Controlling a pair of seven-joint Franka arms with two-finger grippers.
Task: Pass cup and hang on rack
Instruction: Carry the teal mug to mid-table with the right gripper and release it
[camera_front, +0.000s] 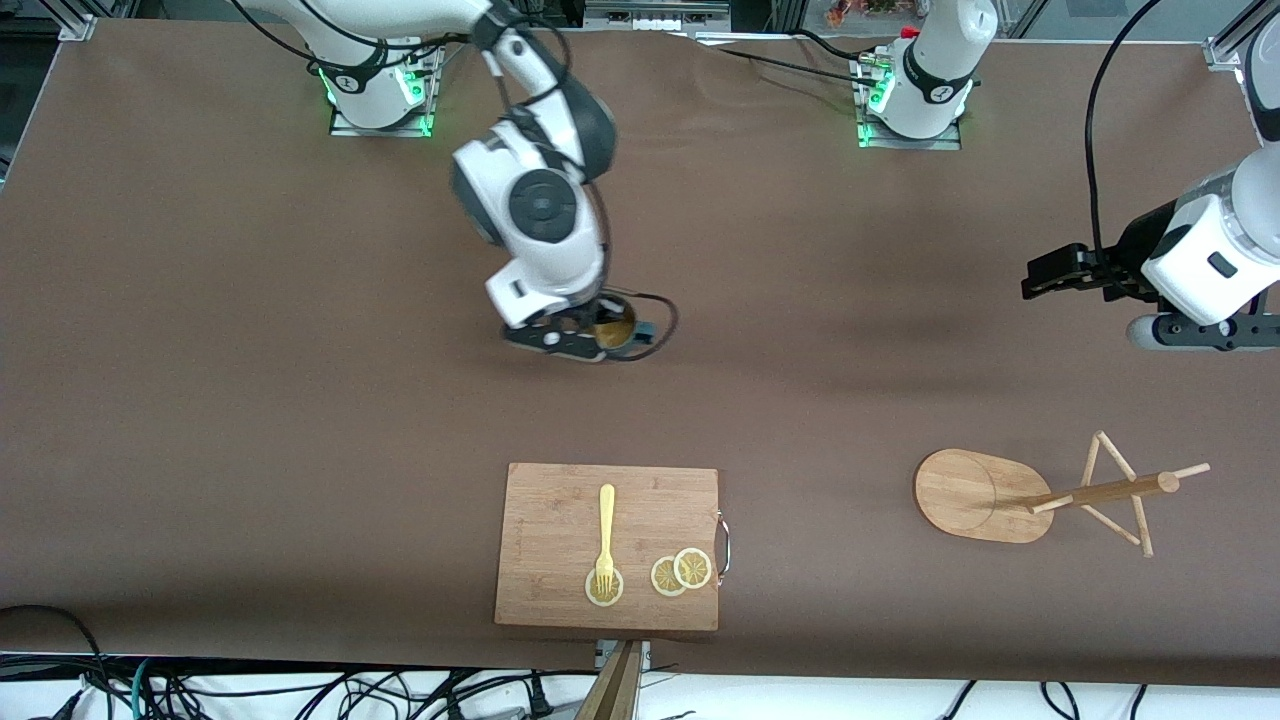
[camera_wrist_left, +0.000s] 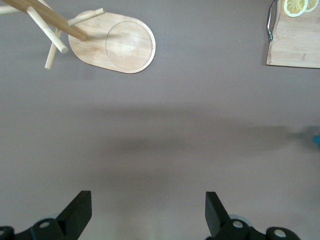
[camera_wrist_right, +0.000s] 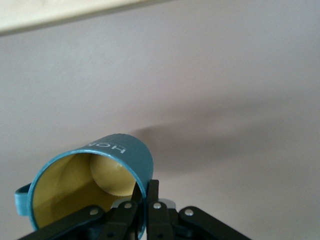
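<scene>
The teal cup (camera_front: 617, 327) with its yellowish inside hangs tilted over the middle of the table. My right gripper (camera_front: 588, 342) is shut on its rim. In the right wrist view the two fingers pinch the cup (camera_wrist_right: 95, 170) wall, one inside and one outside, where my right gripper (camera_wrist_right: 145, 194) meets the rim. The handle (camera_wrist_right: 21, 200) points away from the fingers. The bamboo rack (camera_front: 985, 495) stands toward the left arm's end, nearer the front camera, with post and pegs (camera_front: 1110, 490). My left gripper (camera_front: 1205, 333) waits open over bare table near that end. Its view shows the left gripper (camera_wrist_left: 148, 210) and the rack (camera_wrist_left: 112, 45).
A wooden cutting board (camera_front: 550, 500) lies nearer the front camera than the cup, with a yellow fork (camera_front: 606, 535) and lemon slices (camera_front: 680, 572) on it. Its corner (camera_wrist_left: 295, 47) shows in the left wrist view. Brown table (camera_front: 250, 350) lies all around.
</scene>
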